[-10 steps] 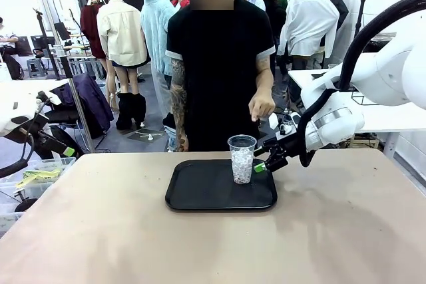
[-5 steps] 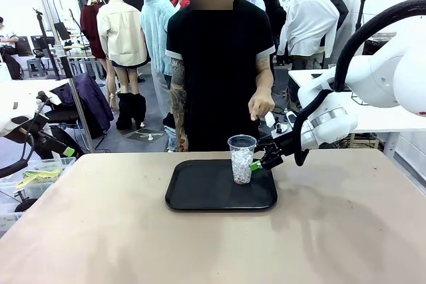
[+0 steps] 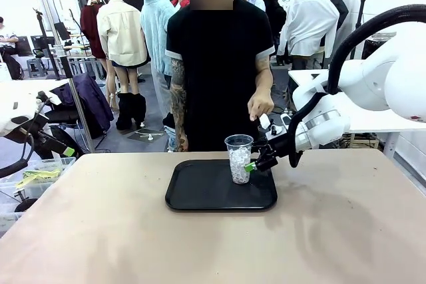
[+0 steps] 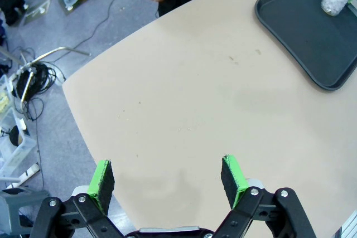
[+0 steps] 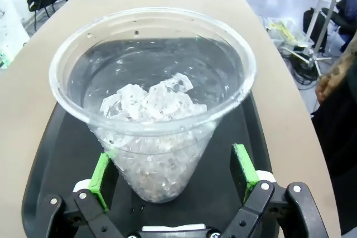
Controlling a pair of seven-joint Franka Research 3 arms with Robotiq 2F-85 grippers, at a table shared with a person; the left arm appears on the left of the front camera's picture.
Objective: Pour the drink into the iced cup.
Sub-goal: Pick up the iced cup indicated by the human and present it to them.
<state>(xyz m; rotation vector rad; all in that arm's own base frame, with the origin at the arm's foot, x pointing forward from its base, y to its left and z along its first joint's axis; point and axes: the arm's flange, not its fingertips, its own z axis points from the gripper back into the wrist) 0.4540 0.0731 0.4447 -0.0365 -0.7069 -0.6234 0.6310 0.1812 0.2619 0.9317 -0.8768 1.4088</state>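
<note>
Bracketing the iced cup (image 5: 153, 98) with the right gripper (image 3: 251, 165): jaws spread wide and holding nothing. In the wrist view one green pad (image 5: 101, 172) sits just beside the cup's lower wall at 9 o'clock, and the other stands off at 3.

The cup is upright, part-filled with ice cubes, at the 1 o'clock end of the black tray (image 3: 200, 194).

Centre the cup between the pads before you close, so both land together and it doesn't skid or tip. Squeeze lightly; the thin clear plastic likely buckles.

The left gripper (image 4: 167, 174) hangs wide open over the bare table (image 4: 184, 98), empty. The person's hand (image 3: 261, 106) hovers beyond the cup at its 1 o'clock in the front view; mind it.
</note>
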